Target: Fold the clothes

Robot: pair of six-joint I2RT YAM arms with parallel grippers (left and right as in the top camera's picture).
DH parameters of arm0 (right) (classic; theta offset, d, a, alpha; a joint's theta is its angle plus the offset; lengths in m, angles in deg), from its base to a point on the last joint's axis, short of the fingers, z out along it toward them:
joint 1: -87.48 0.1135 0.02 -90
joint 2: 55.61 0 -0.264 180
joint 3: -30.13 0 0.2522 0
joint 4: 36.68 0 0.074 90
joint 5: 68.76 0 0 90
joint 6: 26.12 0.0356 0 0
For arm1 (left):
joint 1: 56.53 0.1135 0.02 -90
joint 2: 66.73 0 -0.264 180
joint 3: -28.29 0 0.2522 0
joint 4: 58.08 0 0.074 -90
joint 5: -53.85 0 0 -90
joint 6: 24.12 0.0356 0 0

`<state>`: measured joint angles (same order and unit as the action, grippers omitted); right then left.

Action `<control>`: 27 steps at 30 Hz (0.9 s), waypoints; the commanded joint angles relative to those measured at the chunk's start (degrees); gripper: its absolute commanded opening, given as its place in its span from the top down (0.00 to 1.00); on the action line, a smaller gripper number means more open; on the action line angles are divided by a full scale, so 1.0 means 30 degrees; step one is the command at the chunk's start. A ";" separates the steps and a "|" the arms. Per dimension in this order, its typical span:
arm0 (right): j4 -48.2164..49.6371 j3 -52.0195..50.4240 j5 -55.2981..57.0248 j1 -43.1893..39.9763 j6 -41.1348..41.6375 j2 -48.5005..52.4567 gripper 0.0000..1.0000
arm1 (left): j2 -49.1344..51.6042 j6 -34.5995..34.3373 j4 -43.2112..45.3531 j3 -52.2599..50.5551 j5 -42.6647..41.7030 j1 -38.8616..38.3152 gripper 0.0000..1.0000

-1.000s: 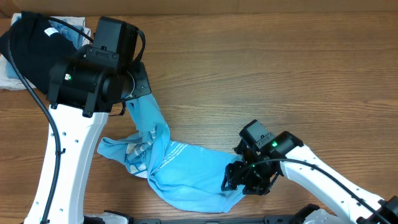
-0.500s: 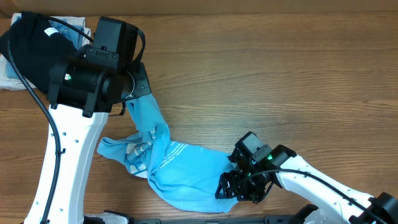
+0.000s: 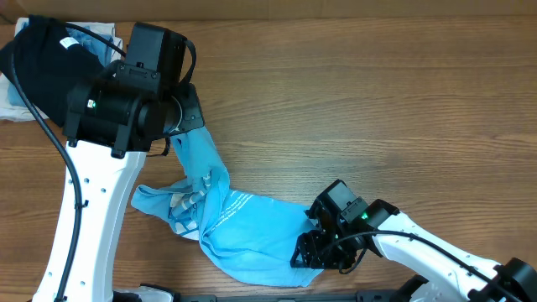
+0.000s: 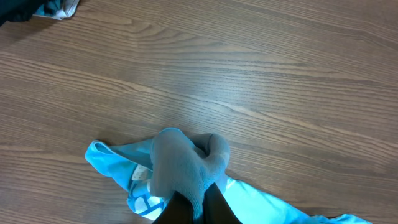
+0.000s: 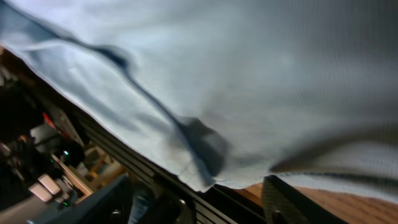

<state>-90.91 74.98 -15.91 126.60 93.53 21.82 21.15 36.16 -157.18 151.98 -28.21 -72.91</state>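
Observation:
The light sky-blue t-shirt (image 3: pixel 252 236) lies crumpled along the table's front, with one end lifted toward the back left. White lettering (image 3: pixel 186 202) shows on its left fold. My left gripper (image 3: pixel 188 126) is shut on that raised end; in the left wrist view the fingers (image 4: pixel 199 208) pinch a bunch of the shirt (image 4: pixel 183 162) above the wood. My right gripper (image 3: pixel 309 252) is low at the shirt's right edge. In the right wrist view its fingers (image 5: pixel 199 198) are spread open, with the shirt's hem (image 5: pixel 249 74) hanging just in front of them.
A black folded shirt (image 3: pixel 42 59) sits at the back left corner on white and denim-blue garments (image 3: pixel 12 106); it also shows in the left wrist view (image 4: pixel 25 7). The table's front edge (image 3: pixel 277 294) runs right beside the right gripper. Bare wood (image 3: pixel 377 101) spreads to the right.
My right gripper has moved left and toward the front edge, onto the shirt's right hem. The left arm and the raised shirt end have not moved.

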 commanded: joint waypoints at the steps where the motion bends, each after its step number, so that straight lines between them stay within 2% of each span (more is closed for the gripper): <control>1: 0.0219 -0.0597 -0.0248 0.0109 -0.0488 0.0933 0.39 | -0.0080 -0.0248 0.0036 0.0233 -0.0175 0.0095 0.94; 2: 0.0277 -0.0627 -0.0240 0.0109 -0.0525 0.1311 0.48 | -0.0080 -0.0248 0.0036 0.0233 -0.0182 0.0095 0.94; 5: 0.0838 -0.0619 -0.0590 0.0109 -0.0525 0.2412 0.65 | -0.0080 -0.0248 0.0029 0.0233 -0.0182 0.0095 0.94; 7: 0.1297 -0.0605 -0.0823 0.0109 -0.0525 0.2863 0.71 | -0.0080 -0.0240 0.0029 0.0233 -0.0168 0.0095 0.94; 17: 0.0641 -0.0219 -0.1209 0.0102 -0.0525 0.2878 0.81 | -0.0080 -0.0240 0.0095 0.0233 -0.0168 0.0095 0.91; 20: -0.0495 0.0539 -0.0561 0.0102 -0.0517 0.2841 0.80 | -0.0080 -0.0240 0.0087 0.0233 -0.0168 0.0095 0.91; 27: -0.5064 0.3446 0.3854 0.0102 -0.0532 0.2506 0.76 | -0.0080 -0.0175 -0.0044 0.0233 -0.0168 0.0095 0.91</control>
<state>-104.31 81.52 -10.79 126.62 92.37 30.17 21.15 36.16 -157.33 151.98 -28.58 -72.91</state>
